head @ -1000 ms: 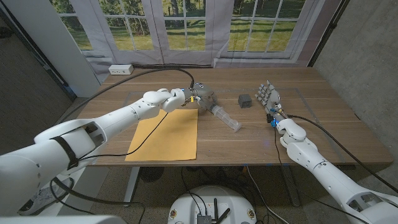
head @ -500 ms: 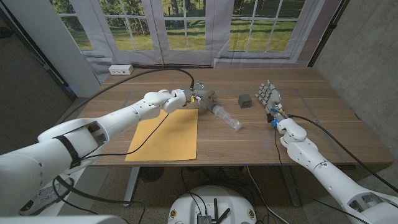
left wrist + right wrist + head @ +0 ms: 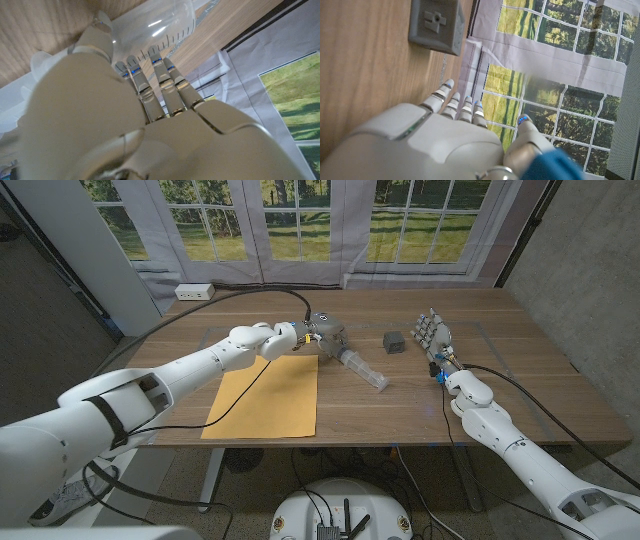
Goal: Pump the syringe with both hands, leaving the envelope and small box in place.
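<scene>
A clear plastic syringe (image 3: 366,370) lies on the wooden table (image 3: 500,380), slanting toward the front right. My left hand (image 3: 325,333) is at its far end and grips it: in the left wrist view the thumb and fingers (image 3: 150,75) close around the clear barrel (image 3: 155,22). The yellow envelope (image 3: 265,395) lies flat just left of the syringe, under my left forearm. A small grey box (image 3: 394,341) stands right of the syringe. My right hand (image 3: 433,333) hovers edge-down above the table just right of the box, fingers straight and apart, holding nothing. The right wrist view shows the box (image 3: 436,25) beyond that hand (image 3: 435,135).
A white power strip (image 3: 194,291) sits at the table's far left corner, and a black cable (image 3: 250,298) arches from my left arm over the table to my left hand. Windows stand behind the far edge.
</scene>
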{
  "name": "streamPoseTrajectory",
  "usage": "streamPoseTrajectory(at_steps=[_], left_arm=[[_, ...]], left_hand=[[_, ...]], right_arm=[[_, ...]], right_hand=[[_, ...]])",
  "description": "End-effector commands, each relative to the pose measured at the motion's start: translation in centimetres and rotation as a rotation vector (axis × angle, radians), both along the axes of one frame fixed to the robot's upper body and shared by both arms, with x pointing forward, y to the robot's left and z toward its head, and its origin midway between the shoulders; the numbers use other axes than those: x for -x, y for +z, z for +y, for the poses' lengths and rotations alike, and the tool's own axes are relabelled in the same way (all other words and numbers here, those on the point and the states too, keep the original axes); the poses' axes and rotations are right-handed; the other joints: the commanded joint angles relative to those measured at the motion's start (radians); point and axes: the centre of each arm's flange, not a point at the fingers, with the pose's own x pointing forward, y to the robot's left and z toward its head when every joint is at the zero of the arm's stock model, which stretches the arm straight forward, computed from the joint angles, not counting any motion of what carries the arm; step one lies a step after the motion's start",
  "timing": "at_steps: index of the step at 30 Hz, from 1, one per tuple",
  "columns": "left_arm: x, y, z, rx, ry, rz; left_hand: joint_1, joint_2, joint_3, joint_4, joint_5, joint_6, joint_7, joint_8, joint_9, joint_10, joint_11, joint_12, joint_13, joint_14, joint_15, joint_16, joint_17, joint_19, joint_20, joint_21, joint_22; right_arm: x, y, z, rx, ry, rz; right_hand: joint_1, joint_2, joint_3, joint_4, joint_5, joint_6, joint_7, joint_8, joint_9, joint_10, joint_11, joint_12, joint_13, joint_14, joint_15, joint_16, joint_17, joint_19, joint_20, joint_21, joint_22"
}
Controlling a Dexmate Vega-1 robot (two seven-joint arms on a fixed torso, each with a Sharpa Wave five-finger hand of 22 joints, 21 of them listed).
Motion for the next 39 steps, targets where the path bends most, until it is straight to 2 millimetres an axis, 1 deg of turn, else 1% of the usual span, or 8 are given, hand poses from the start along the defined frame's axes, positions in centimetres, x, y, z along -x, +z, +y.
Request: streamPoseTrajectory(at_steps=[1,4,10,17,19,20,30,39], left_arm=[[1.1,2.2,1.2,0.041,-0.008,-0.034],[1.4,2.7,1.2,0.055,-0.014,-0.052],[1.7,3.2,1.3,0.072,-0.019,-0.056],[2.1,3.5,1.2,0.128,-0.038,-0.042],[2.1,3.6,1.1,0.133,-0.04,-0.036],[2.2,3.6,1.0,0.135,-0.043,-0.036],[2.9,4.1,0.0,0.176,-0.078,-0.009],[3.3,4.0,-1.2,0.215,-0.111,0.017]], left_hand=[[0.043,0.069,0.006,0.003,0.003,0.108,0.009,-0.006,0.008,0.071,-0.044,0.005,0.008,0.117,-0.214,0.003,0.003,0.009,-0.152,0.007,0.005],[0.043,0.07,0.006,0.003,0.003,0.109,0.011,-0.006,0.008,0.072,-0.044,0.004,0.008,0.118,-0.214,0.003,0.003,0.01,-0.152,0.007,0.005],[0.043,0.075,0.006,0.004,0.002,0.107,0.011,-0.011,0.009,0.07,-0.044,0.0,0.008,0.119,-0.214,-0.001,0.002,0.015,-0.152,0.007,0.005],[0.041,0.08,0.004,0.005,0.0,0.111,0.015,-0.015,0.009,0.079,-0.043,0.0,0.009,0.123,-0.214,-0.004,0.002,0.02,-0.152,0.006,0.005],[0.041,0.081,0.003,0.005,0.0,0.112,0.013,-0.015,0.009,0.079,-0.043,-0.001,0.009,0.124,-0.214,-0.004,0.002,0.021,-0.152,0.006,0.005],[0.041,0.081,0.003,0.005,0.0,0.109,0.01,-0.018,0.01,0.079,-0.044,-0.002,0.009,0.124,-0.214,-0.005,0.002,0.022,-0.152,0.006,0.005],[0.039,0.086,0.001,0.006,-0.001,0.112,0.011,-0.022,0.01,0.082,-0.044,-0.004,0.01,0.129,-0.214,-0.007,0.002,0.025,-0.152,0.005,0.005],[0.037,0.089,-0.001,0.006,-0.002,0.113,0.011,-0.024,0.011,0.087,-0.043,-0.003,0.011,0.132,-0.214,-0.007,0.002,0.028,-0.151,0.005,0.005]], right_arm=[[0.2,0.5,0.1,0.014,-0.002,-0.009],[0.2,0.6,0.1,0.017,-0.004,-0.01],[0.4,0.5,0.1,0.02,-0.003,-0.009],[1.3,0.5,-0.2,0.032,-0.017,-0.009],[1.4,0.6,-0.2,0.034,-0.019,-0.01],[1.5,0.6,-0.3,0.037,-0.021,-0.01],[2.4,0.8,-0.7,0.049,-0.032,-0.017],[2.9,0.9,-0.9,0.059,-0.037,-0.024]], right_hand=[[-0.006,0.027,0.002,-0.004,-0.002,0.008,-0.006,0.009,0.005,0.001,-0.004,0.004,0.003,0.0,-0.002,0.006,-0.001,0.004,0.006,0.004,0.004],[-0.006,0.027,0.002,-0.004,-0.002,0.008,-0.005,0.009,0.005,0.001,-0.004,0.004,0.003,0.0,-0.003,0.006,-0.001,0.004,0.005,0.004,0.004],[-0.006,0.028,0.002,-0.004,-0.002,0.009,-0.006,0.009,0.005,0.0,-0.005,0.004,0.003,0.0,-0.003,0.007,-0.001,0.004,0.005,0.004,0.004],[-0.006,0.028,0.002,-0.004,-0.003,0.009,-0.006,0.009,0.005,0.001,-0.003,0.004,0.003,0.0,-0.003,0.007,-0.001,0.004,0.005,0.004,0.004],[-0.006,0.028,0.002,-0.004,-0.003,0.009,-0.006,0.009,0.005,0.001,-0.004,0.004,0.003,0.0,-0.003,0.007,-0.002,0.004,0.005,0.004,0.004],[-0.006,0.028,0.002,-0.005,-0.003,0.01,-0.006,0.009,0.005,0.001,-0.004,0.004,0.003,0.0,-0.003,0.007,-0.002,0.004,0.006,0.004,0.004],[-0.006,0.028,0.003,-0.005,-0.003,0.008,-0.006,0.008,0.005,0.0,-0.004,0.004,0.003,-0.001,-0.003,0.007,-0.002,0.004,0.003,0.004,0.004],[-0.006,0.028,0.003,-0.006,-0.003,0.008,-0.006,0.008,0.005,0.002,-0.004,0.005,0.003,-0.001,-0.005,0.008,-0.004,0.004,-0.002,0.004,0.004]])
